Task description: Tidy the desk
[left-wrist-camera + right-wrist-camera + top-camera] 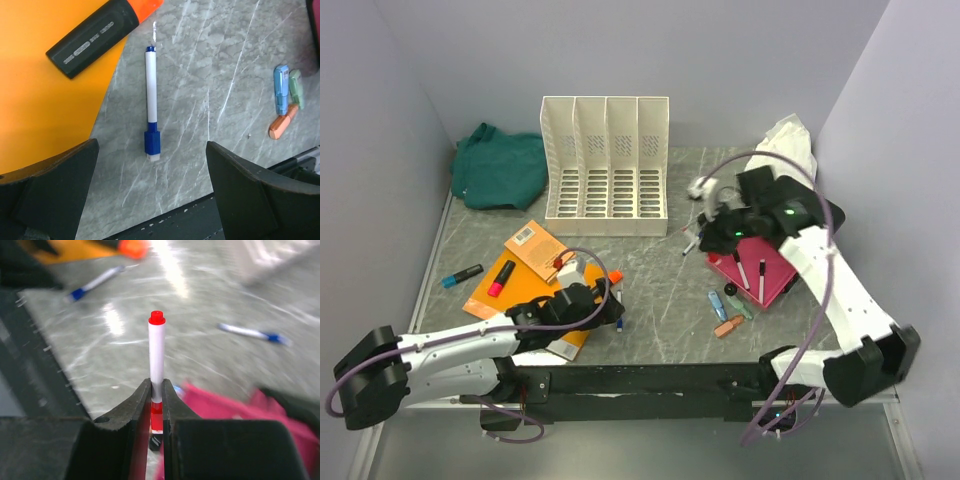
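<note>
The desk (670, 290) is dark grey-green stone with white veins. My left gripper (615, 312) is open just above it at the near edge. A white marker with a blue cap (151, 100) lies on the desk ahead of my open left gripper (152, 200), untouched. My right gripper (705, 235) is shut on a white marker with a red cap (156, 352) and holds it in the air beside the pink tray (765, 285). The grip (156, 385) is near the red cap end.
A white file organizer (605, 165) stands at the back, with a green cloth (500, 168) to its left. An orange notebook (525, 300) carries a black highlighter (95, 32). Three small highlighters (728, 312) lie near the pink tray, which holds two pens. A second blue marker (252, 333) lies on the desk.
</note>
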You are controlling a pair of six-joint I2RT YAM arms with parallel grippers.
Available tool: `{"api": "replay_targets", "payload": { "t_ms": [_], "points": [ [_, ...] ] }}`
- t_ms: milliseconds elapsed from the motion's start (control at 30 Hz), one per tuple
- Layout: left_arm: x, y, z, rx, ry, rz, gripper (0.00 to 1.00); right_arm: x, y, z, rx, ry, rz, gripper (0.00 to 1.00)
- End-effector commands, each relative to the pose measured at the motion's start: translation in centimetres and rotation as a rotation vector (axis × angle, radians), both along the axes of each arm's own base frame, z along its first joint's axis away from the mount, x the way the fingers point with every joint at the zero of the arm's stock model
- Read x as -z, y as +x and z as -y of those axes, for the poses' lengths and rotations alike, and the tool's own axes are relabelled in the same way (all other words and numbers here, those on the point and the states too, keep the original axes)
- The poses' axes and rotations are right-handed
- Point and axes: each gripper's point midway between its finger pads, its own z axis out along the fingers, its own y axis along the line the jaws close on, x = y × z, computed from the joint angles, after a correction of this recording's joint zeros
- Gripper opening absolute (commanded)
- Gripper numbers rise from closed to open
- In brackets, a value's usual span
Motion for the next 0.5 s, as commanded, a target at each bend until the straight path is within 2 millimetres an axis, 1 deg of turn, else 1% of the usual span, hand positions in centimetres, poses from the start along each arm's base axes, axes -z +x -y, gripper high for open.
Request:
{"api": "replay_targets", "payload": {
  "t_ms": [0, 33, 67, 100, 133, 167, 233, 267, 333, 367, 433, 467],
  "points": [
    [-2.6, 1.2, 2.2, 0.035, -0.019, 0.049, 0.95, -2.6, 1.3, 4.7, 0.219, 0.044, 0.100, 0.00],
    [-2.6, 1.3, 2.3, 0.035, -0.010, 0.048, 0.96, -3.6, 2.0, 6.4, 0.298, 0.057, 0.168, 0.00],
    [-2.1, 1.4, 2.2, 0.041, 0.018, 0.041, 0.95, -2.5, 2.0, 7.6, 0.352, 0.037, 0.164, 0.00],
    [-2.5, 1.7, 2.4, 0.038, 0.024, 0.050, 0.96, -2.3, 2.3, 8.7, 0.425, 0.025, 0.180, 0.00],
    [-2.4, 1.8, 2.5, 0.039, 0.034, 0.049, 0.96, -2.8, 2.6, 10.6, 0.509, 0.000, 0.243, 0.00],
    [-2.2, 2.0, 2.6, 0.046, 0.057, 0.049, 0.96, -1.7, 2.5, 11.7, 0.562, -0.030, 0.241, 0.00],
    [-2.4, 2.3, 2.9, 0.047, 0.071, 0.053, 0.96, -1.6, 2.5, 13.6, 0.666, -0.050, 0.274, 0.00],
    [-1.9, 2.3, 3.0, 0.053, 0.089, 0.046, 0.96, -0.6, 2.3, 14.3, 0.702, -0.063, 0.259, 0.00],
    [-1.8, 2.5, 3.3, 0.055, 0.092, 0.043, 0.96, 0.1, 2.1, 14.7, 0.741, -0.056, 0.248, 0.00],
    [-1.4, 2.5, 3.3, 0.058, 0.103, 0.036, 0.96, 1.0, 1.9, 15.0, 0.758, -0.060, 0.227, 0.00],
    [-1.2, 2.6, 3.5, 0.058, 0.109, 0.029, 0.96, 1.4, 1.9, 14.9, 0.771, -0.047, 0.217, 0.00],
    [-0.8, 2.6, 3.5, 0.059, 0.119, 0.022, 0.96, 2.1, 1.7, 14.7, 0.770, -0.042, 0.197, 0.00]
  ]
}}
